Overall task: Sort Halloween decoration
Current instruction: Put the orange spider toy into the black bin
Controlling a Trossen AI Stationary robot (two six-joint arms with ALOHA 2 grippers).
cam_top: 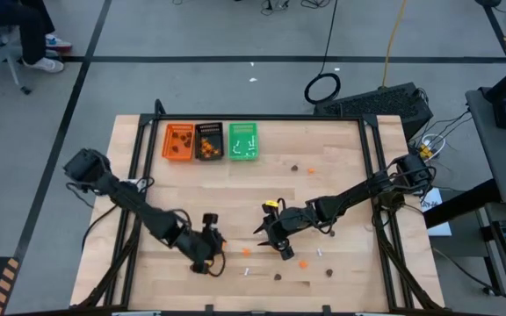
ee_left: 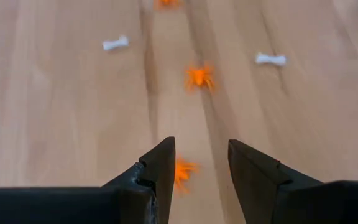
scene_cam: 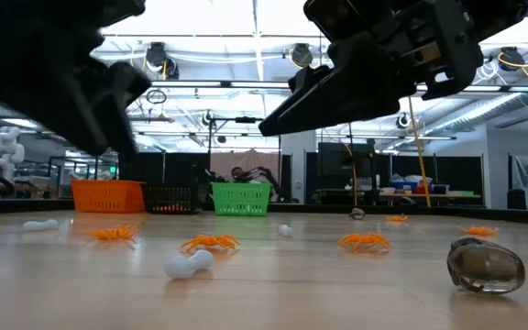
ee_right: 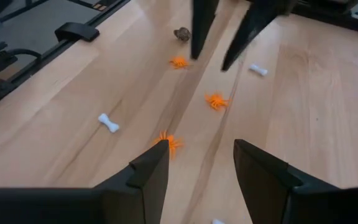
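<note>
Spanning the whole scene, a pale wooden counter (cam_top: 341, 175) with a dark frame. Reaching in from the two sides, two dark arms, meeting low over the near half of the boards.

Lined up touching at the far edge, three small baskets: orange basket (cam_top: 179, 142), black basket (cam_top: 209, 141), green basket (cam_top: 243, 141), each already holding a few trinkets.

Hanging over the near-left boards, left end effector (ee_left: 199, 171): released, fingers (ee_left: 160, 168) apart and gripping nothing, an orange spider (ee_left: 183, 172) lying on the wood between them. Hovering near the counter's middle, right end effector (ee_right: 199, 163): likewise released and empty, another orange spider (ee_right: 169, 142) just beside one finger tip.

Scattered loose across the near half, the Halloween decoration: more orange spiders (scene_cam: 211, 243), small white bones (scene_cam: 188, 264), and a few dark round blobs (cam_top: 294, 167), one of them well apart towards the far side. Lying close to the low camera, one dark glossy blob (scene_cam: 486, 266).
</note>
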